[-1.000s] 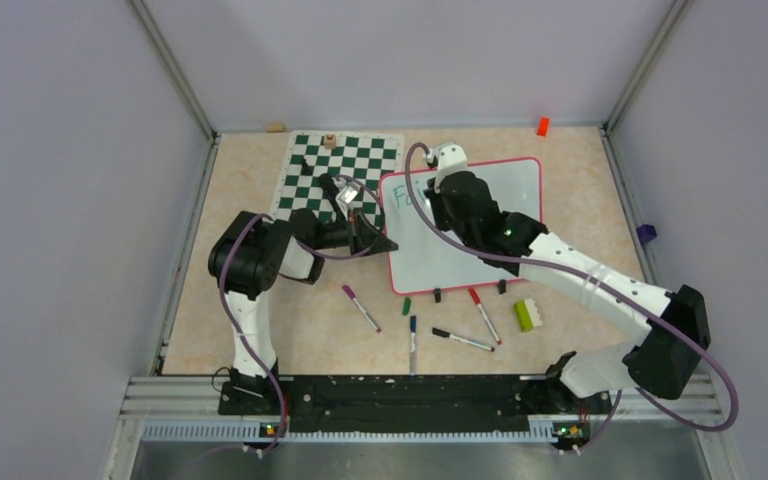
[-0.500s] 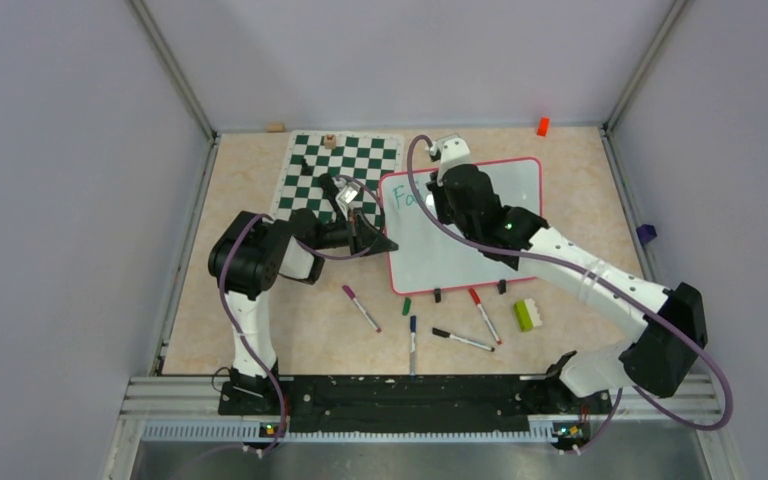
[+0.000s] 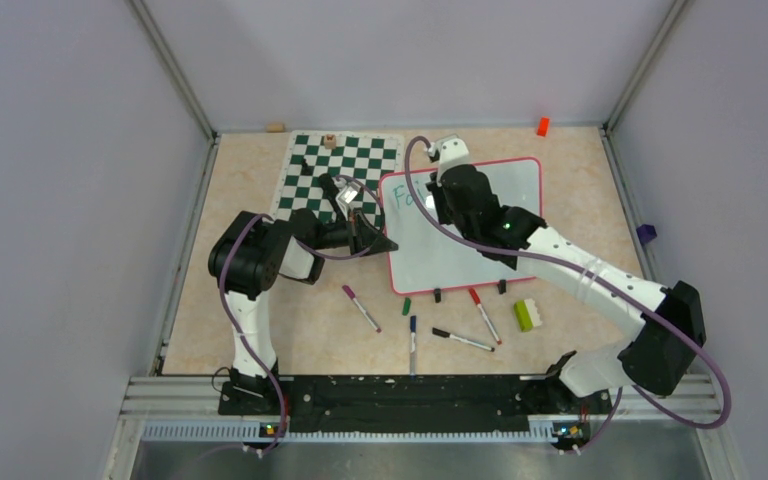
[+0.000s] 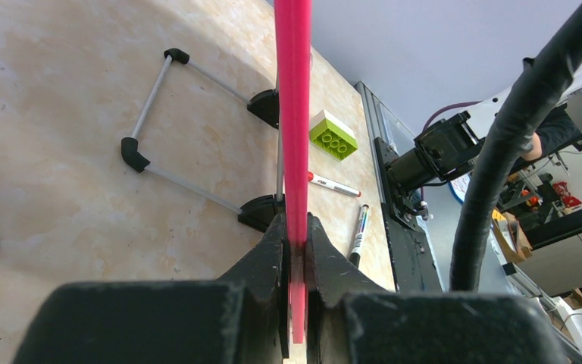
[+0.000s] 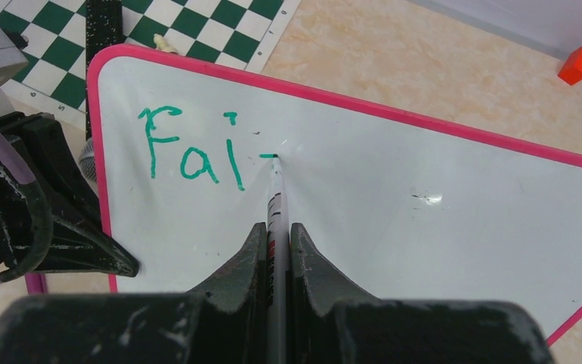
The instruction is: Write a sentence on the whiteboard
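The whiteboard (image 3: 480, 245) stands tilted on the table, white with a pink frame. My left gripper (image 3: 385, 243) is shut on its left edge; in the left wrist view the pink frame (image 4: 293, 114) runs up from between the closed fingers of the left gripper (image 4: 295, 227). My right gripper (image 5: 276, 231) is shut on a grey-white marker (image 5: 276, 193), whose tip touches the whiteboard (image 5: 424, 250) near its top left. The sentence (image 5: 189, 148) reads "Fai" in teal-green, with a short dash at the marker tip.
A green-and-white chess mat (image 3: 335, 170) lies behind the board's left side. In front of the board lie purple (image 3: 361, 308), blue (image 3: 412, 338), black (image 3: 463, 340) and red (image 3: 484, 316) markers and a green brick (image 3: 525, 315). An orange block (image 3: 542, 126) sits by the back wall.
My right wrist has shifted slightly toward the back. The left arm has not moved.
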Controlling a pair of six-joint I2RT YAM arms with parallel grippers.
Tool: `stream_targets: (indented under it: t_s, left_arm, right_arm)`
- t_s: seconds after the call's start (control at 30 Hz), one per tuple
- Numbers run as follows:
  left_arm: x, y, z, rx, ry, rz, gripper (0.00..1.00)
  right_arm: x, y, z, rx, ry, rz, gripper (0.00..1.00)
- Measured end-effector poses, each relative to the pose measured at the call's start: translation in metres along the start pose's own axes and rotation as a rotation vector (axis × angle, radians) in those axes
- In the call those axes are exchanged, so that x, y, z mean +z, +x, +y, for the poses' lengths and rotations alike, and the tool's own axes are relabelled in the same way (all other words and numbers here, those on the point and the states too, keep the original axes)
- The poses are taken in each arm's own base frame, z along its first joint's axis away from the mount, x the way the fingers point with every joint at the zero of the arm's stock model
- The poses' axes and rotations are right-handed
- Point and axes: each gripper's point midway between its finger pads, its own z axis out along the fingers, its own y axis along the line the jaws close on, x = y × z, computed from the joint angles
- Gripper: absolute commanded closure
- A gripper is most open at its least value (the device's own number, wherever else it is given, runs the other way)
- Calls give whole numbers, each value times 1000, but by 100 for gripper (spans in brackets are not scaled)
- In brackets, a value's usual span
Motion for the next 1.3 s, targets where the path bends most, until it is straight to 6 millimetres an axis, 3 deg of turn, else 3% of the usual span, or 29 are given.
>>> stream_targets:
  t_s: [0.33, 1.03, 1.3]
  left_arm:
    - [0, 0, 0, -3, -2, -1, 100]
    - [0, 0, 0, 1, 1, 1, 100]
    - [0, 0, 0, 1, 1, 1, 100]
  right_arm:
    - [0, 0, -6, -3, 34, 0, 100]
    - [-2, -27, 0, 2, -4, -61, 100]
    - [5, -24, 1, -10, 4, -52, 100]
